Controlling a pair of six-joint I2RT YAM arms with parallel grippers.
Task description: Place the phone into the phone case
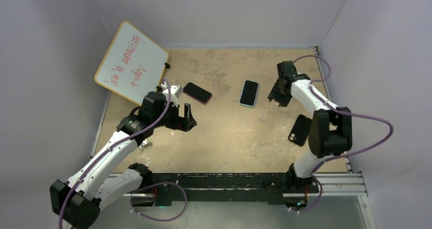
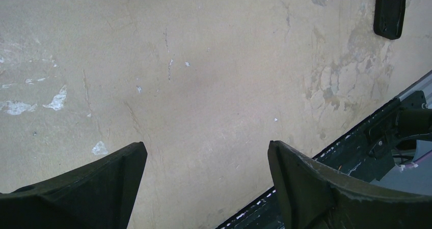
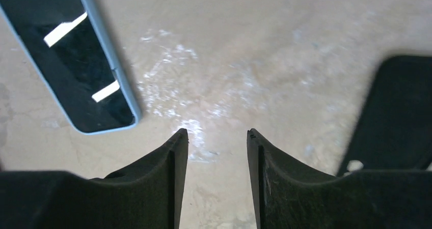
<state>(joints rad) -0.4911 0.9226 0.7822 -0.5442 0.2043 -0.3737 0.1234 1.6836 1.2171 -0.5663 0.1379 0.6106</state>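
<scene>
A phone with a light blue rim (image 1: pixel 249 93) lies screen up in the middle of the table, and shows at the upper left in the right wrist view (image 3: pixel 71 61). A black phone case (image 1: pixel 299 130) lies near the right arm; it also shows in both wrist views (image 3: pixel 400 117) (image 2: pixel 390 7). My right gripper (image 1: pixel 279 94) hovers just right of the phone, and its jaws (image 3: pixel 217 132) stand apart with only bare table between them. My left gripper (image 1: pixel 188 117) is wide open over bare table (image 2: pixel 206 147), holding nothing.
A dark slab with a pink-purple rim (image 1: pixel 197 92) lies just beyond the left gripper. A whiteboard with red writing (image 1: pixel 131 61) leans at the back left. The black mounting rail (image 1: pixel 244 180) runs along the near edge. Walls close in on three sides.
</scene>
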